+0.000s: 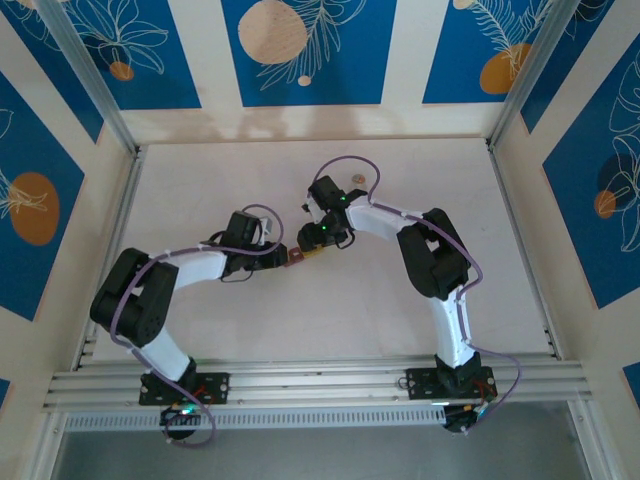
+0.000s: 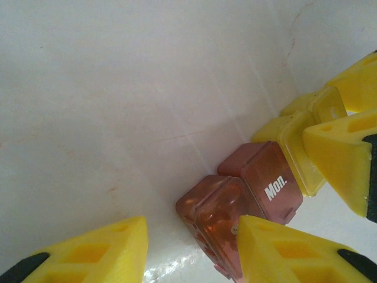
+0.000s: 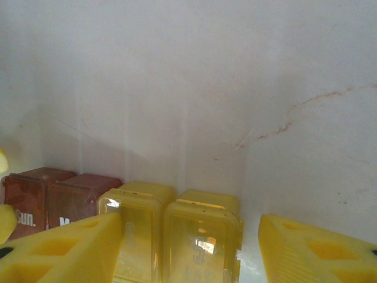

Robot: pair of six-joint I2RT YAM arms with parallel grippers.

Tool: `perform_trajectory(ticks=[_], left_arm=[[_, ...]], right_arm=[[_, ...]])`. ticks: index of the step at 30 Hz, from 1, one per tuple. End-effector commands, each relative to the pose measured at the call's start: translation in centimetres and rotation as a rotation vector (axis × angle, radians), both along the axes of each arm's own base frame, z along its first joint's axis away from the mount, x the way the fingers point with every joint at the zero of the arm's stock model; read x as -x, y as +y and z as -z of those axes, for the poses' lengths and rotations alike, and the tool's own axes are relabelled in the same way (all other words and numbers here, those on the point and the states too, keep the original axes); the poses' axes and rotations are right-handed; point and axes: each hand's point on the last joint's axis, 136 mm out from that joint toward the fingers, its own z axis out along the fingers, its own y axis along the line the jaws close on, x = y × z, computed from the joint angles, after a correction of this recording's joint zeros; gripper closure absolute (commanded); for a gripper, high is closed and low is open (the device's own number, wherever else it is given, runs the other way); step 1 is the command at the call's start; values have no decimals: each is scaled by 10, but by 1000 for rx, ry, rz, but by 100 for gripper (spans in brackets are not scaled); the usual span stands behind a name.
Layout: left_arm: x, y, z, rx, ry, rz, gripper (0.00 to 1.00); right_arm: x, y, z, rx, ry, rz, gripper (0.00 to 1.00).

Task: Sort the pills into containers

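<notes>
Though tiny from above, containers (image 2: 259, 188) read "Mon." up close.

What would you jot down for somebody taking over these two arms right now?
Left tool: open, low around the end of the dark red boxes.
Right tool: open, straddling the yellow boxes.
The four boxes sit joined in a row in the middle of the table.
Lids look shut; whether pills are inside, I cannot tell.
Done: both arms are at the boxes.
Left: seemingly the whole sorting.
</notes>
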Motion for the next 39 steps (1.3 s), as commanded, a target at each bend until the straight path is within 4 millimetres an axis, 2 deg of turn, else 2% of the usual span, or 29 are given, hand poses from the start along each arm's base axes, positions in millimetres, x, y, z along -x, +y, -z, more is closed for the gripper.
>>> perform_trajectory(ticks=[1, 6, 12, 15, 18, 22, 28, 30, 36, 39], left_arm=[[10, -4, 12, 8, 39, 15, 58], [16, -1, 21, -34, 52, 30, 58], [25, 6, 51, -89, 126, 14, 58], [22, 4, 56, -96, 149, 20, 58], [10, -3, 51, -88, 138, 38, 59], [-17, -9, 25, -83, 57, 27, 60], [-39, -12, -17, -75, -36, 16, 58], [-43, -5, -35, -88, -83, -2, 54], [-41, 28, -108, -116, -302, -78, 41], [-32, 46, -147, -153, -477, -94, 26]], right_arm=[[11, -6, 25, 63, 58, -18, 37], [13, -6, 29, 69, 68, -20, 37], [13, -9, 31, 83, 69, -19, 37], [13, -11, 34, 87, 75, -8, 37], [11, -16, 35, 98, 73, 25, 37], [3, -25, 27, 55, 53, 127, 37], [-8, -33, -10, -86, 0, 261, 33], [-10, -38, -24, -111, -24, 287, 32], [-6, -62, -76, -186, -130, 339, 28], [-1, -84, -104, -197, -246, 335, 27]])
